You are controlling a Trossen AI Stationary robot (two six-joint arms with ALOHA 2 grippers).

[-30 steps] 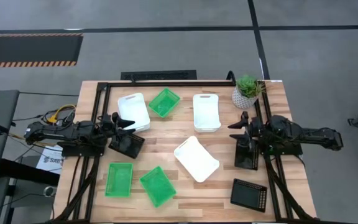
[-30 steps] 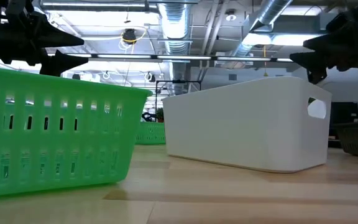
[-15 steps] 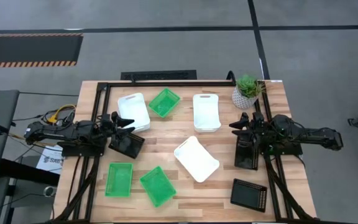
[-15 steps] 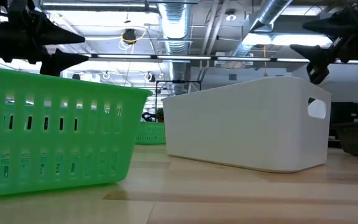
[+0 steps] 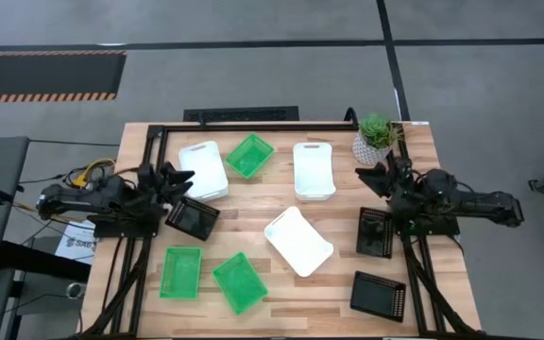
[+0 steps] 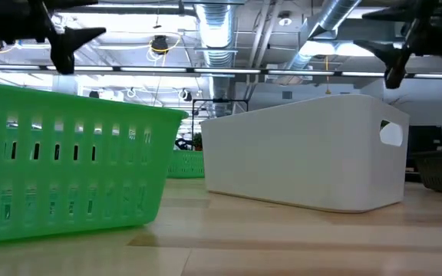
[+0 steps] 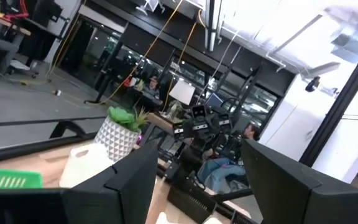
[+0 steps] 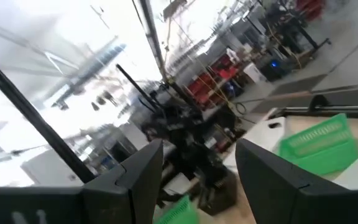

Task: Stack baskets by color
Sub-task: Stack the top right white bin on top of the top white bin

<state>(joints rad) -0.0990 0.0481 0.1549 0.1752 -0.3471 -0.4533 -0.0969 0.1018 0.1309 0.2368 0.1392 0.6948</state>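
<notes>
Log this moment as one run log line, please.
stage: none stacked | left tool: open, empty | right tool: open, empty | baskets: all on table

In the low view the near green basket (image 6: 67, 161) is cut off at the left edge, and a dark basket (image 6: 440, 170), perhaps mesh, is clipped at the right.

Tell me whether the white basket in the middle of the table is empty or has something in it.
Empty. From above, the middle white basket sits upright with its open side up, showing only bare white floor inside, nothing nested.
</notes>
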